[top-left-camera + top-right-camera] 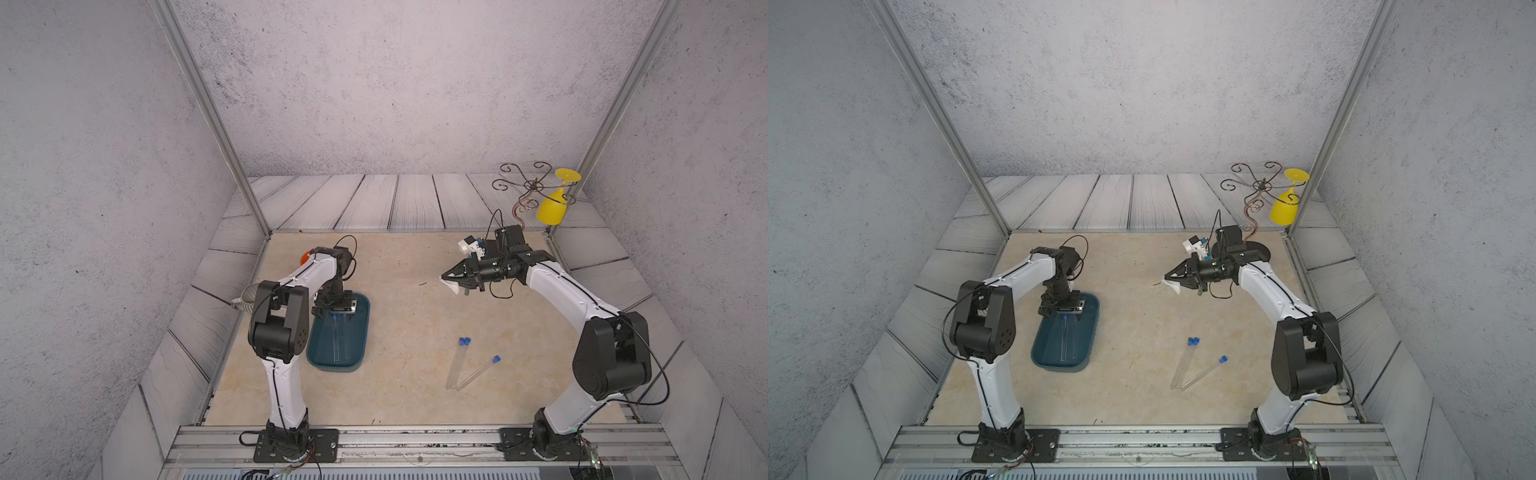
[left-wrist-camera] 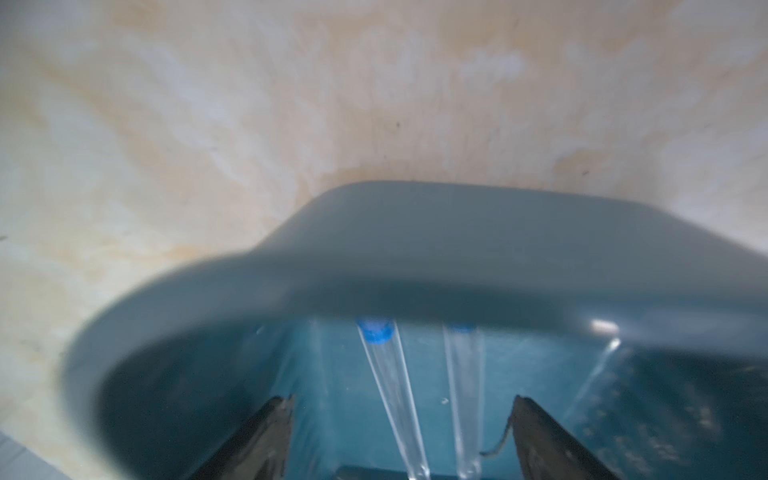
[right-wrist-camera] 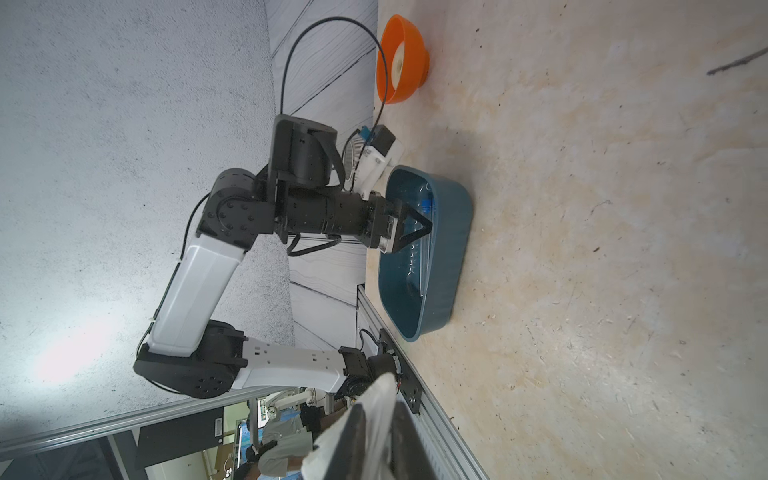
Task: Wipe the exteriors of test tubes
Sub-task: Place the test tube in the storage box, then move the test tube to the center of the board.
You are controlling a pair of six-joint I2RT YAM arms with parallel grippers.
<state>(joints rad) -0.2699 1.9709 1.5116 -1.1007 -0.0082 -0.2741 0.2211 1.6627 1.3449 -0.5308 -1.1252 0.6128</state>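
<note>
Left claw [image 2: 402, 401]: hung inside the teal tub [image 1: 359, 332] at its far end; spread wide apart, clamped on nothing.
Tubes in tub [image 2: 392, 386]: two; lay flat and side by side between the spread fingers, blue caps toward the tub's far end.
Right claw [image 1: 448, 276]: hovered over the bench [image 1: 415, 324], well apart from the tub; pinched together on a white cloth [image 1: 452, 286], with the loose end drooping.
Tubes on bench [image 1: 456, 362]: three; lay near the right arm, as a pair touching side by side plus a third tube [image 1: 478, 371] angled off, rounded ends close, caps apart. Touched by neither claw.
Surroundings: orange bowl [image 3: 401, 62] beyond the tub; yellow goblet [image 1: 550, 208] hung upside down from a wire rack [image 1: 525, 185], far right corner.
</note>
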